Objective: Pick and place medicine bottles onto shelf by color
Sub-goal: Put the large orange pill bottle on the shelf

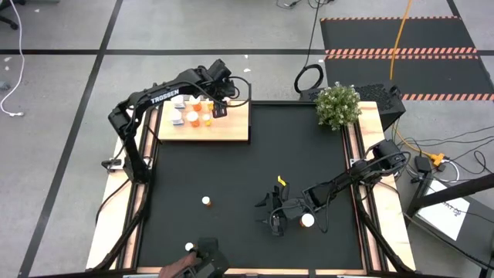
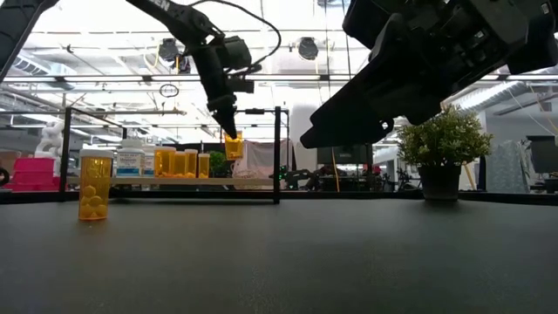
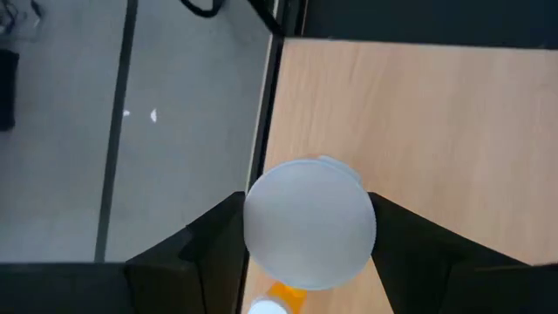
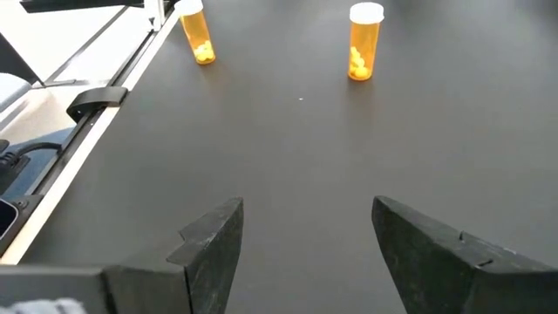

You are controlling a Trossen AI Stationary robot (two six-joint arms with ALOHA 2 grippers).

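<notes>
I see the left pincer [image 3: 307,253] pinching a white-capped orange bottle [image 3: 309,234] above the shelf [image 1: 231,127], beside bottles already there. My right pincer [image 4: 305,235] hangs spread over the surface [image 1: 231,177], empty; loose bottles stand nearby.

- bottles [image 4: 364,42]: orange, white caps
- held bottle [image 2: 234,146]: orange, white cap [image 3: 309,224]
- shelf [image 1: 231,123]: light wood, black posts
- mat [image 1: 247,177]: black
- plant [image 1: 337,105] at 1 o'clock: green
- arms: dark
</notes>
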